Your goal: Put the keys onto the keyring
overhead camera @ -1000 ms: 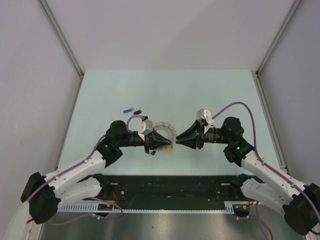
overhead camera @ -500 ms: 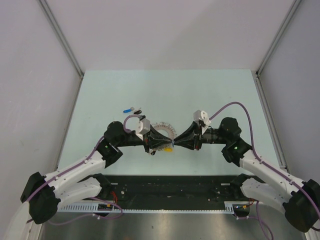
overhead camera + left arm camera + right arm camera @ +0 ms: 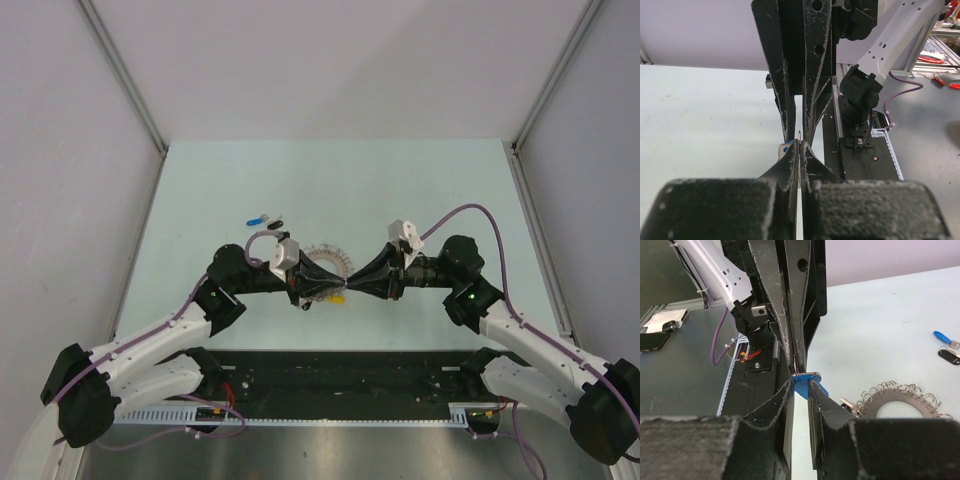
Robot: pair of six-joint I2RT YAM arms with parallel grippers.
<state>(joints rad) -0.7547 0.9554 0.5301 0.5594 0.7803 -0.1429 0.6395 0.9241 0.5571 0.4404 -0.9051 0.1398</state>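
My right gripper (image 3: 801, 384) is shut on the blue head of a small key (image 3: 805, 388). My left gripper (image 3: 800, 150) comes at it from the opposite side and is shut on a thin wire loop (image 3: 796, 371) that reaches the hole in the key's head. I cannot tell whether that loop belongs to the keyring. In the top view the two grippers, left (image 3: 336, 288) and right (image 3: 352, 287), meet tip to tip at the near edge of the keyring (image 3: 325, 260). The silver keyring (image 3: 900, 401) lies flat, with another key (image 3: 847, 404) at its edge.
A loose blue key (image 3: 258, 218) and a black key (image 3: 277, 217) lie on the table left of and behind the ring; they also show in the right wrist view, blue (image 3: 942, 337) and black (image 3: 949, 356). The black base rail (image 3: 340, 375) runs along the near edge.
My right gripper has moved left with the blue key until its tips meet the left gripper's tips. The left gripper has shifted only slightly.
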